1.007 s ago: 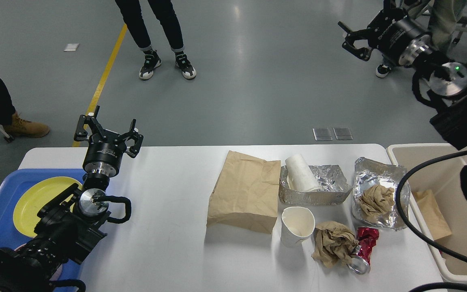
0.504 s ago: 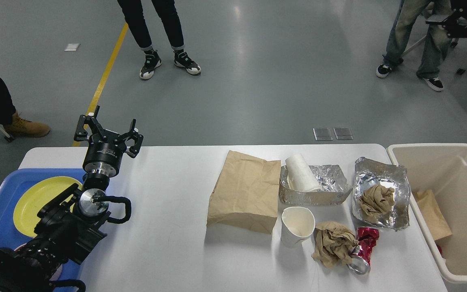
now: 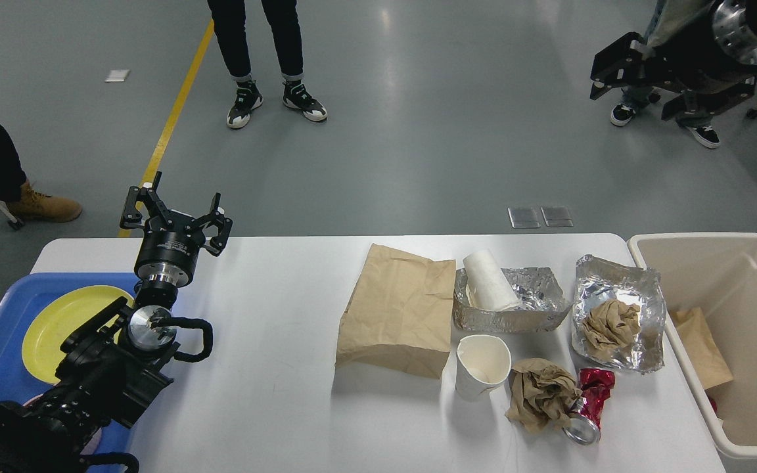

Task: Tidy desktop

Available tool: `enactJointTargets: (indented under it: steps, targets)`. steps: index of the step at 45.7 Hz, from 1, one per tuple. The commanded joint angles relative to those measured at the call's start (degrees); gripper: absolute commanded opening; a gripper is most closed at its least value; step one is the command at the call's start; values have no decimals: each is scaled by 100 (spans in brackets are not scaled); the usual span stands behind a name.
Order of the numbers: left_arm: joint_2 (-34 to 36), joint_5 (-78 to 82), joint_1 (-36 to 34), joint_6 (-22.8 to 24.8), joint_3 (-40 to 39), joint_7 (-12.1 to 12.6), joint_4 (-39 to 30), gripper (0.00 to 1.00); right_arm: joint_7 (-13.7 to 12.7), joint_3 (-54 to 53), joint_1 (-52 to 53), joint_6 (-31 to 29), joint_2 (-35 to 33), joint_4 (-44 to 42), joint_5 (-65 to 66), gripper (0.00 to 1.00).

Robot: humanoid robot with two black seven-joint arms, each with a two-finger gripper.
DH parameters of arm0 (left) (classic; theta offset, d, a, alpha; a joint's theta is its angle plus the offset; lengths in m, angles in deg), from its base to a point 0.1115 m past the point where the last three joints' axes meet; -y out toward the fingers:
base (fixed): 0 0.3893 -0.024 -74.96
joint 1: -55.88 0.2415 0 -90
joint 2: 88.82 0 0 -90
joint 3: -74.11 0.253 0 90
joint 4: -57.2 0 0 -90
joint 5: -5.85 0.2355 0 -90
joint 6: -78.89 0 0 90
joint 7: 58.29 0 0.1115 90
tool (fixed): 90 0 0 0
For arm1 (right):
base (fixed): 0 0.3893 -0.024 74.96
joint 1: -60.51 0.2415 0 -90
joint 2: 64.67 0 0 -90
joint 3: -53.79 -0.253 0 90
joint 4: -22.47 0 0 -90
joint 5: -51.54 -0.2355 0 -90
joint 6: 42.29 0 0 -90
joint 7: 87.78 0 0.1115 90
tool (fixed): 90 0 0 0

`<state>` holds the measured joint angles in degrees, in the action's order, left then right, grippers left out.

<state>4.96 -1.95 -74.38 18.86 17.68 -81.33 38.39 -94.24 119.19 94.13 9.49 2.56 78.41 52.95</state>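
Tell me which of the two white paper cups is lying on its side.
The white paper cup resting in the foil tray lies on its side. The other paper cup, nearer the brown paper bag's front corner, stands upright, mouth open.

The right tool [image 3: 615, 62] is blurred, its arm and the beige bin [image 3: 756, 420] cut by the frame edge

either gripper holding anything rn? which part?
Nothing held. Left gripper is open and empty above the desktop. Right gripper is raised off to the side; its jaws are open and empty.
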Motion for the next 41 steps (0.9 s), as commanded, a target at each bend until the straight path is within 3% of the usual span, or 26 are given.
enactJointTargets:
  steps: [1, 11, 32, 41]
  targets:
    - [0, -2, 0, 0, 0, 1, 0, 96, 4, 52, 74, -1, 167, 31, 0, 100]
    - [0, -2, 0, 0, 0, 1, 0, 96, 4, 167, 268, -1, 589, 40, 0, 100]
    - [0, -2, 0, 0, 0, 1, 0, 96, -4, 394, 347, -18, 747, 216, -9, 100]
    - [0, -2, 0, 0, 0, 1, 0, 96, -13, 1177, 531, -861, 862, 295, -9, 100]
